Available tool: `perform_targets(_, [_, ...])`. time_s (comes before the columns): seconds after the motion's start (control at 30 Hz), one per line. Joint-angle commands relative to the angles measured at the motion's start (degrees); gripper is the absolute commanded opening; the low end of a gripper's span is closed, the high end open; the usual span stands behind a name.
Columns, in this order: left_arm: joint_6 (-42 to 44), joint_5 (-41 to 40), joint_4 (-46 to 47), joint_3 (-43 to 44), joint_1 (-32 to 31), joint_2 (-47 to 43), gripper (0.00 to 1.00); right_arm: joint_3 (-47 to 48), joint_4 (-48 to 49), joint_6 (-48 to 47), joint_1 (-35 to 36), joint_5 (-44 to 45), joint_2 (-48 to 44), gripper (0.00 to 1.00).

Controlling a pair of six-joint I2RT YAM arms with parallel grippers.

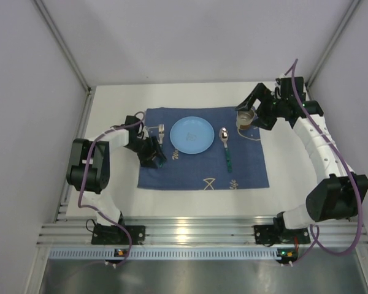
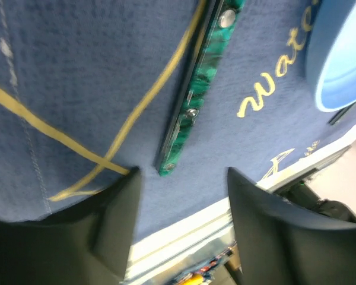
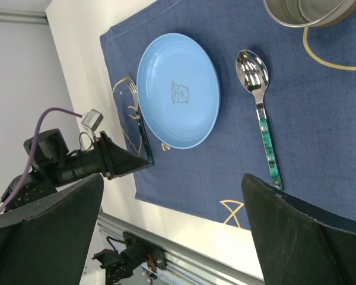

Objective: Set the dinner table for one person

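White walls stand on three sides, and a big white worktop (image 1: 190, 202) is spread between them. It is the dinner table, and it lies under everything else.

From above, a dark blue mat (image 1: 245, 171) is laid across the middle of the table. A light blue plate (image 1: 192, 135) is set in the mat's middle, with a fork (image 1: 161, 133) just to its left and a spoon (image 1: 226, 150) just to its right. That is how a place is laid for one person. A cup (image 1: 245, 117) is stood at the mat's far right corner. The left fingers (image 1: 154, 156) are held low over the fork's handle, so its near end is hidden. The right fingers (image 1: 253, 105) are held high above the cup. The cup is not touched.

From the left wrist, the fork's green handle is seen lying flat on the mat. The two fingers are parted beyond its end, and nothing is pinched. The prongs are cut off at the top. Only the plate's edge is shown, and the gold writing is cut off.

From the right wrist, the fingers are spread wide with nothing between them. The plate, fork and spoon are shown. The cup is cut off at the top, so what is inside cannot be told.
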Motion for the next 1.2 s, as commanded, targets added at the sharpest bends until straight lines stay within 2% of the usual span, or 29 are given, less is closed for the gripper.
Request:
perform_targets(0.0, [2.0,-7.7,-7.4,2.8,0.5,-0.6,0.68,-0.2,2.0,-1.1,-0.9,-0.6,-2.7,1.00])
perform_targets(0.07, [3.1,-10.1,-10.1,6.2,0.5,-1.1,0.77,-0.2,2.0,-1.5,-1.0,-0.5,-2.8,1.00])
perform_targets(0.13, [4.5,-14.8,-14.2,10.6,0.5,-2.3,0.98,-0.2,2.1,-2.1,-1.2,-0.4,-3.0,1.00])
perform_targets(0.3, [7.5,-23.6,-20.1,21.5,0.5,-4.2,0.98,-0.7,1.9,-2.8,-1.5,-0.3,-3.5,1.00])
perform_targets(0.4, [8.5,-33.2,-13.5,22.1,0.5,-11.9,0.98,-1.0,2.0,-3.4,-1.6,0.1,-4.0,1.00])
perform_targets(0.43, [8.8,-35.7,-9.8,18.7,0.5,-14.5,0.98,-1.1,2.1,-4.0,-1.6,0.2,-4.4,1.00])
perform_targets(0.5, [11.3,-40.2,4.6,12.3,0.5,-23.9,0.98,-1.6,2.0,-4.9,-1.6,0.7,-5.1,1.00])
perform_targets(0.53, [12.9,-40.3,11.3,2.6,0.5,-27.7,0.98,-1.9,2.2,-6.1,-1.6,1.4,-5.8,1.00])
perform_targets(0.57, [16.5,-39.8,27.0,-3.3,0.5,-34.2,0.98,-2.7,2.1,-6.9,-1.6,1.8,-6.1,1.00])
perform_targets(0.6, [18.3,-39.7,35.6,-9.4,0.5,-37.8,0.97,-3.3,2.1,-7.6,-1.5,2.3,-6.7,1.00])
perform_targets(0.63, [20.6,-39.7,43.5,-21.8,0.4,-40.5,0.96,-3.8,2.2,-8.5,-1.6,2.9,-6.9,1.00])
perform_targets(0.67, [25.2,-40.1,53.4,-27.8,0.4,-42.7,0.96,-5.4,2.1,-8.8,-1.5,4.2,-7.2,1.00])
perform_targets(0.7, [27.0,-43.2,68.9,-33.4,0.5,-45.0,0.96,-6.2,2.2,-8.9,-1.5,4.7,-8.0,1.00])
perform_targets(0.73, [28.8,-44.5,74.4,-40.5,0.5,-44.8,0.96,-7.0,2.6,-8.5,-1.5,5.9,-8.3,1.00])
perform_targets(0.83, [28.5,-51.7,72.2,-40.7,1.5,-37.5,0.98,-11.0,5.6,-7.2,-1.3,5.4,-10.5,1.00])
perform_targets(0.87, [29.2,-51.2,72.6,-41.1,1.7,-35.7,0.98,-12.9,6.8,-7.7,-1.1,4.6,-10.7,1.00])
perform_targets(0.93, [30.1,-49.5,79.6,-43.6,2.0,-31.0,0.98,-13.8,7.7,-10.0,-0.8,4.0,-10.7,1.00])
perform_targets(1.03, [24.8,-42.4,86.1,-43.8,5.1,-24.8,0.98,-15.9,8.4,-13.5,0.1,6.4,-10.6,1.00])
perform_targets(1.17, [25.9,-42.2,86.4,-40.3,5.8,-19.9,0.98,-21.4,10.1,-17.7,1.4,9.3,-9.6,1.00])
